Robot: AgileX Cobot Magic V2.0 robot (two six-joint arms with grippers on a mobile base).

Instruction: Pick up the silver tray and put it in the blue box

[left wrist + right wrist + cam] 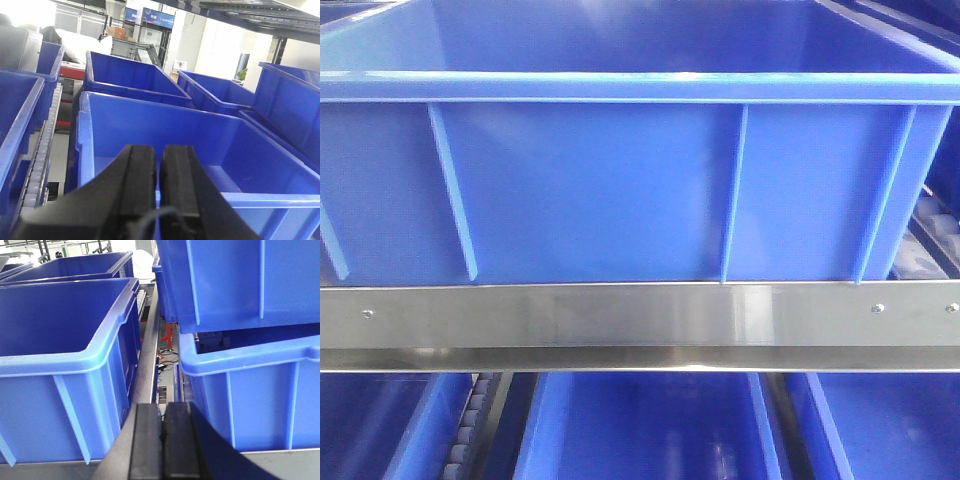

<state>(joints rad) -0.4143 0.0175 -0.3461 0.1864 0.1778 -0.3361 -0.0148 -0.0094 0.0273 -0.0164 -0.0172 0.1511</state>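
The blue box (620,190) filled most of the front view, its thick rim running across the top and its ribbed side wall sitting on a polished steel rail (640,315) of the rack, with the tops of other blue bins (650,425) visible on the level below. None of the three views showed the silver tray, so its place could not be told. In the left wrist view the left tool (159,195) hung over the near rim of a wide blue crate (210,150), its two black pads pressed nearly together with only a thin slit between them and nothing caught there; more blue crates (130,75) stood in rows behind, and a strip of rollers (42,150) ran along the left side. In the right wrist view the right tool (162,445) was likewise clenched on nothing, its dark pads touching, pointing at the gap between a large blue crate (60,365) on the left and two stacked blue crates (250,365) on the right, with a metal rail running back between them.
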